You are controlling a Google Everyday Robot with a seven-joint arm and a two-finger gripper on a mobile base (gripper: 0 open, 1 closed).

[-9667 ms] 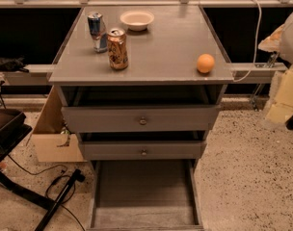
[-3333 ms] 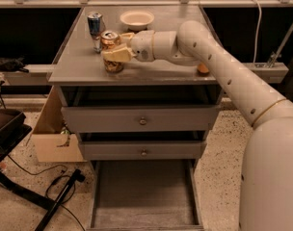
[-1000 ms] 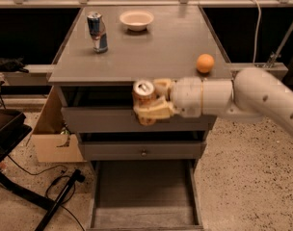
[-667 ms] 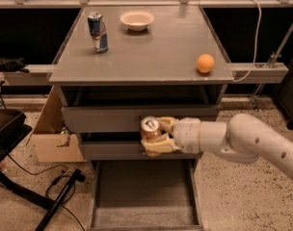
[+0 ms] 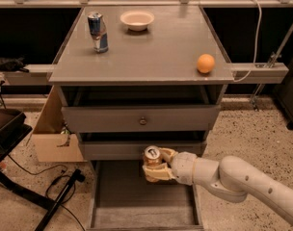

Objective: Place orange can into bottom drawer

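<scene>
The orange can (image 5: 152, 158) is upright with its silver top showing, held in my gripper (image 5: 158, 166). The gripper is shut on it. The arm reaches in from the lower right. The can hangs in front of the middle drawer's front, just above the back part of the bottom drawer (image 5: 122, 203). That drawer is pulled out, a wide shallow grey tray with low side walls, and nothing lies in it.
On the cabinet top stand a slim blue-and-silver can (image 5: 97, 32), a white bowl (image 5: 137, 19) and a round orange ball (image 5: 206, 63). Two knobbed drawers (image 5: 142, 121) are above. A cardboard box (image 5: 52, 138) and cables lie at the left.
My gripper has carried the orange can from the cabinet top down past the upper drawers to just above the open bottom drawer.
</scene>
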